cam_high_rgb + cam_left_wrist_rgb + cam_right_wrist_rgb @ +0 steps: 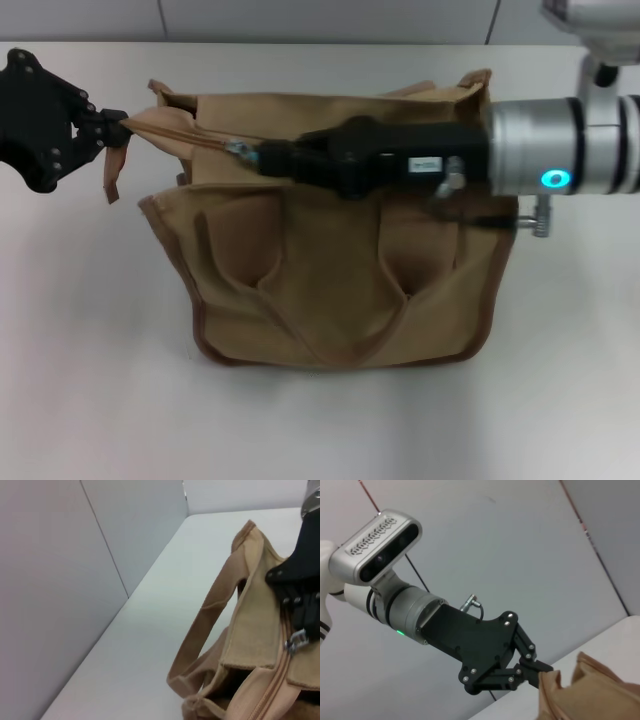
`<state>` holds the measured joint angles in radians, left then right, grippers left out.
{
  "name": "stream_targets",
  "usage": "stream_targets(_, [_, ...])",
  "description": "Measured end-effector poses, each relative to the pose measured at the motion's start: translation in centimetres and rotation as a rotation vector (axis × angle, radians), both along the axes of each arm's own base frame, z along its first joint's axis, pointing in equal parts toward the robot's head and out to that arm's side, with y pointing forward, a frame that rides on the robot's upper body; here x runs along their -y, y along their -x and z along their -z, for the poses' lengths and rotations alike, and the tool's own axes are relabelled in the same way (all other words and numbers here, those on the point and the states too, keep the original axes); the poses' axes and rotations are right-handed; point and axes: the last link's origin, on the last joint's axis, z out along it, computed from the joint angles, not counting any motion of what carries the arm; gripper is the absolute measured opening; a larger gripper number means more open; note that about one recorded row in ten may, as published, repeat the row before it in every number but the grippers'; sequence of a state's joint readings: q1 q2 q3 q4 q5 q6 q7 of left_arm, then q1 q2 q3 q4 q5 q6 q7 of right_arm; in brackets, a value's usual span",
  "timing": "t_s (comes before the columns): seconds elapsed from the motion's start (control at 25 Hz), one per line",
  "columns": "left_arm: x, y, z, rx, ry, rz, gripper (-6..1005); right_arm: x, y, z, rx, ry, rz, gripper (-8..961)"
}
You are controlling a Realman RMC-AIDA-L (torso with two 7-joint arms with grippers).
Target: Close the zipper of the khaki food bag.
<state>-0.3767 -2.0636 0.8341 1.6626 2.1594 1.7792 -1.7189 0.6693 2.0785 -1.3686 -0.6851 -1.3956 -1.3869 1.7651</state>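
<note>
both grippers: you see them closed.
left gripper [112, 128]: pinching khaki food bag [340, 290] end flap.
right gripper [262, 155]: gripping zipper [272, 687] pull tab [236, 149].

Access along the top of the large tan canvas bag [340, 290] is blocked by the black right end effector [262, 155]. Open white table [90, 380] is left on every side.
</note>
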Motion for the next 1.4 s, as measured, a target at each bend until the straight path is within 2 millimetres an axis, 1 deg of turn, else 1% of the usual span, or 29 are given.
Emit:
stream_targets(0.08, [-0.1,0.4,0.1,0.013,0.003,-0.017,35,0.2,-1.2,-0.9,-0.011,-0.009,0.013,5])
stream_targets(0.12, [-0.1,0.7,0.2,0.023,0.005,-0.029,34,0.2,-1.2,-0.9,-0.011,-0.009,0.013,5])
stream_targets(0.16, [-0.2,1.2,0.4,0.040,0.011,-0.050,34,0.4,-1.6,-1.3,-0.017,-0.013,0.017,5])
stream_targets(0.36, [-0.2,2.1,0.5,0.077,0.013,-0.079,34,1.1,-4.0,-3.7,-0.033,-0.043,0.039,5])
stream_targets(0.52, [-0.3,2.6,0.6,0.091,0.015,-0.088,33,1.7,-6.0,-5.3,-0.035,-0.065,0.071,4])
stream_targets(0.56, [-0.4,2.9,0.8,0.102,0.022,-0.093,33,2.0,-7.1,-6.1,-0.032,-0.075,0.089,4])
stream_targets(0.6, [-0.4,2.9,0.8,0.102,0.022,-0.093,33,2.0,-7.1,-6.1,-0.032,-0.075,0.089,4])
stream_targets(0.76, [-0.5,3.2,1.3,0.120,0.039,-0.105,33,2.7,-9.4,-7.9,-0.021,-0.098,0.136,4])
stream_targets(0.8, [-0.5,3.2,1.3,0.120,0.039,-0.105,32,2.7,-9.4,-7.9,-0.021,-0.098,0.136,4])
stream_targets(0.96, [-0.5,3.4,1.7,0.139,0.050,-0.115,32,3.0,-10.6,-8.9,-0.001,-0.108,0.156,3])
stream_targets(1.04, [-0.5,3.4,1.7,0.143,0.051,-0.117,32,3.0,-10.8,-9.2,0.000,-0.111,0.156,3])
stream_targets(1.4, [-0.6,3.2,1.9,0.155,0.058,-0.124,31,2.9,-10.4,-9.6,-0.010,-0.102,0.137,9])
